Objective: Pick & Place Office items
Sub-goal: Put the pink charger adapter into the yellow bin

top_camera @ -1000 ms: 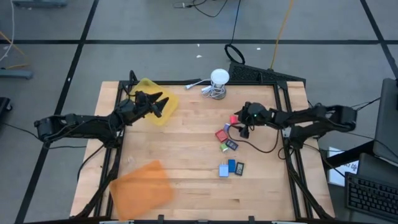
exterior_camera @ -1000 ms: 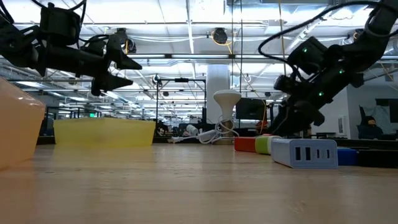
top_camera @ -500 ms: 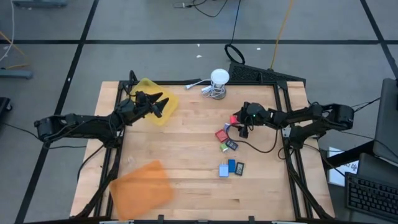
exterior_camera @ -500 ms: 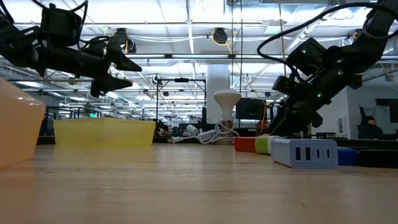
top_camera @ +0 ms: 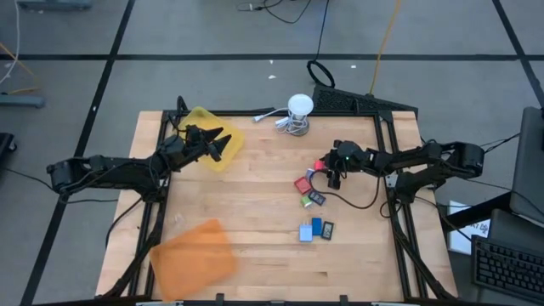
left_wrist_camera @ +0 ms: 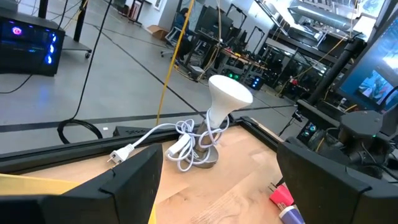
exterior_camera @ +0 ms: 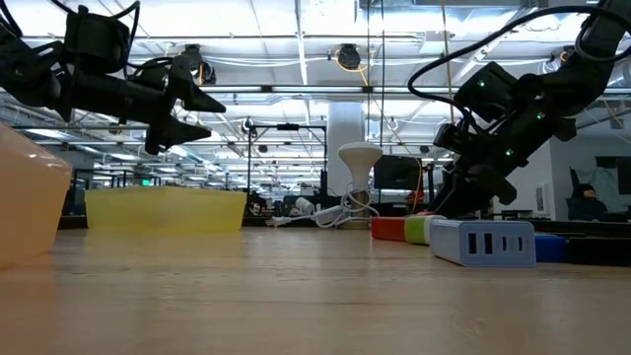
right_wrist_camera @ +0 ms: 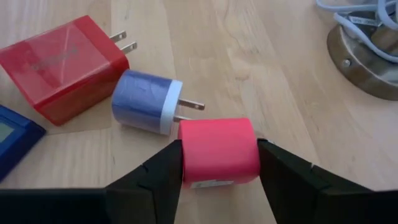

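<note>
The office items are small plug blocks lying on the wooden table. A pink block (right_wrist_camera: 219,151) sits between the fingers of my right gripper (right_wrist_camera: 219,171), right of the table's middle (top_camera: 327,172). Beside it lie a blue-and-white plug (right_wrist_camera: 146,102), a red charger (right_wrist_camera: 62,65) and a dark blue piece (right_wrist_camera: 12,140). More pieces (top_camera: 316,229) lie nearer the front. My left gripper (top_camera: 219,140) hangs open in the air over the yellow tray (top_camera: 202,119), holding nothing. My right gripper pinches the pink block by its two opposite sides (right_wrist_camera: 186,155) between its two fingers (right_wrist_camera: 283,171). The fingers slant down from the table's right side. The block rests flat on the table.
An orange tray (top_camera: 194,259) lies at the front left. A white round lamp with a coiled cable (top_camera: 297,110) stands at the far edge. A pale multi-port charger (exterior_camera: 483,242) is close to the low camera. Bare wood lies between the trays and the pieces.
My right gripper has drawn its fingers together onto the pink block without shifting its place. The block stays on the table.
</note>
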Robot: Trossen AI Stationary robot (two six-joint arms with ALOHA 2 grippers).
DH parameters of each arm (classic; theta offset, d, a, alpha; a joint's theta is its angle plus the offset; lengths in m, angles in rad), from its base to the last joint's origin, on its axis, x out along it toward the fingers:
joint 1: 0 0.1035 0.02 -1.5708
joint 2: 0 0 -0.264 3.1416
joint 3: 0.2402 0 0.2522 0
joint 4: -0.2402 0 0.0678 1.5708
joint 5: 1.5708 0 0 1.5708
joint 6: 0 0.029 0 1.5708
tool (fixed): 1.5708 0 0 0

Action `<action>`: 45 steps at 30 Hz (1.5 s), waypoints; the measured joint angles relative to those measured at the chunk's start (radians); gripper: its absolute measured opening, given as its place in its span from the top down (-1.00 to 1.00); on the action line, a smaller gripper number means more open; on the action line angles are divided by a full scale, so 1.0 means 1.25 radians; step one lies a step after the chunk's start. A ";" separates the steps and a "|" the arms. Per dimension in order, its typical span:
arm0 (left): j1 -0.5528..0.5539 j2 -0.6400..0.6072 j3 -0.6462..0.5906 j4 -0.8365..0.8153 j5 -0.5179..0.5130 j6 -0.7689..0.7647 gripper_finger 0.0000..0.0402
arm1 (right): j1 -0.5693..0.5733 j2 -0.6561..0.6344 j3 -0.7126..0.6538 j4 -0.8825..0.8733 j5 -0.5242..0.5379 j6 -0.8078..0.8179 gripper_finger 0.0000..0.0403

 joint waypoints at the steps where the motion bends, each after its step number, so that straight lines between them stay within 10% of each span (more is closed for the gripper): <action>1: 0.000 0.000 0.000 0.000 0.000 0.001 -0.59 | 0.000 0.000 0.000 -0.001 0.000 0.000 0.07; 23: -0.031 0.000 0.000 0.002 0.099 -0.035 -0.59 | 0.110 -0.121 0.107 -0.158 0.024 -0.090 0.19; 45: -0.263 0.137 0.139 -0.024 0.034 -0.060 -0.59 | 0.273 -0.042 0.109 0.299 0.247 -0.454 0.19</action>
